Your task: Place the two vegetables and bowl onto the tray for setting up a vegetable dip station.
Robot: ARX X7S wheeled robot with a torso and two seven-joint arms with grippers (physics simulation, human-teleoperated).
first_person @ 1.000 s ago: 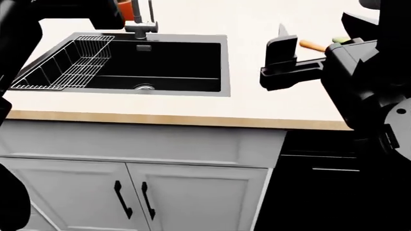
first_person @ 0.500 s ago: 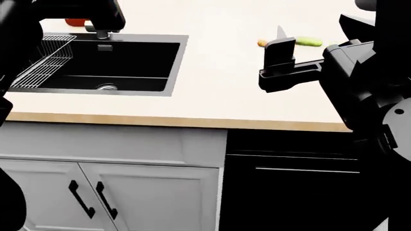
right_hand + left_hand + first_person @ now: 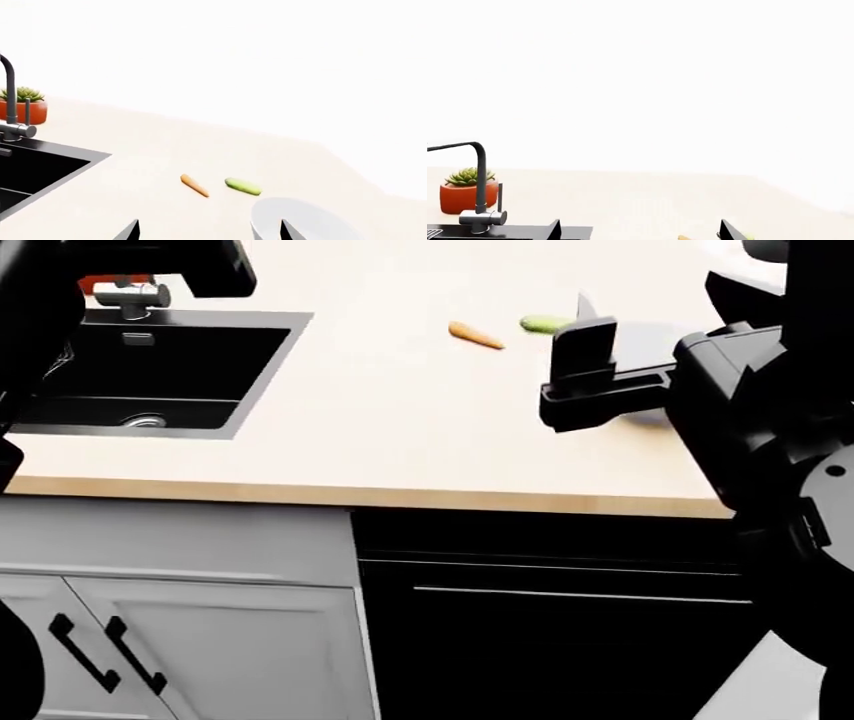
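The bowl was the nearest target, and judging by the layout, the step in hand was the approach: nothing was grasped and no tray was visible in any view. The next move would call for bringing the right arm forward and down over the bowl, then finding the tray.

Right gripper (image 3: 208,231) fingertips showed as two dark points at the edge of the right wrist view, well apart, holding and touching nothing. In the head view the right gripper (image 3: 587,365) hung above the pale cream countertop (image 3: 400,410). Left gripper (image 3: 639,231) fingertips likewise stood apart at the edge of the left wrist view, empty.

Beyond the right fingers, the tapered orange carrot (image 3: 195,185) and the smooth light green cucumber (image 3: 243,187) lay near each other but not touching on the counter; in the head view the carrot (image 3: 477,336) lay left of the cucumber (image 3: 541,324), which the gripper partly hid. The plain white round bowl (image 3: 303,222) sat just right of the vegetables, close under the right fingers. Farther left were the black sink (image 3: 147,375), its dark faucet (image 3: 8,95), and a terracotta pot with a green succulent (image 3: 23,107).
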